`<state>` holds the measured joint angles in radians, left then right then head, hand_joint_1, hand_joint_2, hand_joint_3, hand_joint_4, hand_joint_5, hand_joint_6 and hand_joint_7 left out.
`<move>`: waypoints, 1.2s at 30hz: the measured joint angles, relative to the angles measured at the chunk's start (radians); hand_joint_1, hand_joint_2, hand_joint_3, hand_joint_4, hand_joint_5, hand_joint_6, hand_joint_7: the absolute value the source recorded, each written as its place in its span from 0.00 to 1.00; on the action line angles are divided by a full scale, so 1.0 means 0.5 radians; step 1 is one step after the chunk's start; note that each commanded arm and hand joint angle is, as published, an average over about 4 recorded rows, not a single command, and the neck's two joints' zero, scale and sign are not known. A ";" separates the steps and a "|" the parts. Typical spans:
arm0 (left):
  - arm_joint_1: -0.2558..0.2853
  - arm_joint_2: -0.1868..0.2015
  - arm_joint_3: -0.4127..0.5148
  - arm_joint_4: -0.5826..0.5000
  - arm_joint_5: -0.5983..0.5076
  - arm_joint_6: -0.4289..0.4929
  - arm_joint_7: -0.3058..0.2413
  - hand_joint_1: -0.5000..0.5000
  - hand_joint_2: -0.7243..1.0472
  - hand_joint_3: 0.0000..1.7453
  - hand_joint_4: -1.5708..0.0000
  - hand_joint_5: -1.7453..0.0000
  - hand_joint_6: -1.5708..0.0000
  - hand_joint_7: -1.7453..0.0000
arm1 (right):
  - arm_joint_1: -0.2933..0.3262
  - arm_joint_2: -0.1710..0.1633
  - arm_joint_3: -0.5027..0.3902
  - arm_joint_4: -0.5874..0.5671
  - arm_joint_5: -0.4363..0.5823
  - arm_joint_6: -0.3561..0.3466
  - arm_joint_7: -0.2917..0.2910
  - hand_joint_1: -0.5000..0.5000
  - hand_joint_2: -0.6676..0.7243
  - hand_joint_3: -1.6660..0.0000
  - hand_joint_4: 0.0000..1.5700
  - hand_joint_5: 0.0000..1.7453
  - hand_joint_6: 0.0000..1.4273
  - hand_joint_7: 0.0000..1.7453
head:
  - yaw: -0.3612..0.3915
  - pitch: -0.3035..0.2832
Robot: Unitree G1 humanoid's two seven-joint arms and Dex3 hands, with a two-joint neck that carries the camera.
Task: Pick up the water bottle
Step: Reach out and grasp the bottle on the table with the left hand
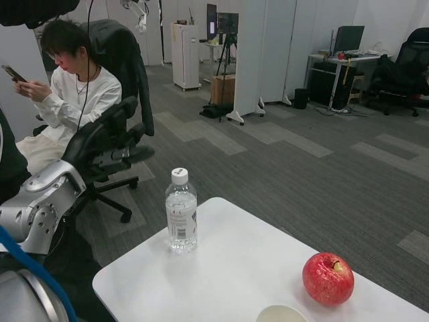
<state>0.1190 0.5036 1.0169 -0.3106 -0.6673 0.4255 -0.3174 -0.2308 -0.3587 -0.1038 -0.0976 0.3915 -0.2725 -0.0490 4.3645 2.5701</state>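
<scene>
A clear plastic water bottle (181, 213) with a white cap stands upright near the far left corner of the white table (234, 275). My left silver forearm (39, 206) and its black hand show, raised at the left edge of the picture, well left of the bottle and off the table. My right arm and hand are out of the picture.
A red apple (328, 278) lies near the table's right front. A white round rim (281, 314) pokes in at the bottom edge. A person (67, 100) sits in a black office chair (114, 134) left of the table, looking at a phone.
</scene>
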 measured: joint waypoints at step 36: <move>-0.188 -0.272 -0.511 0.428 0.794 -0.273 -0.183 0.00 0.05 0.05 1.00 1.00 1.00 1.00 | -0.077 0.034 0.081 0.163 0.001 -0.019 -0.027 0.04 0.30 1.00 0.00 0.00 0.00 0.00 | 0.018 -0.134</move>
<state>0.0252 0.3675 0.7616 -0.0964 -0.2701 0.2888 -0.4090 -0.2693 -0.3417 -0.0634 -0.0159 0.3920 -0.2821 -0.0624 4.3737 2.5031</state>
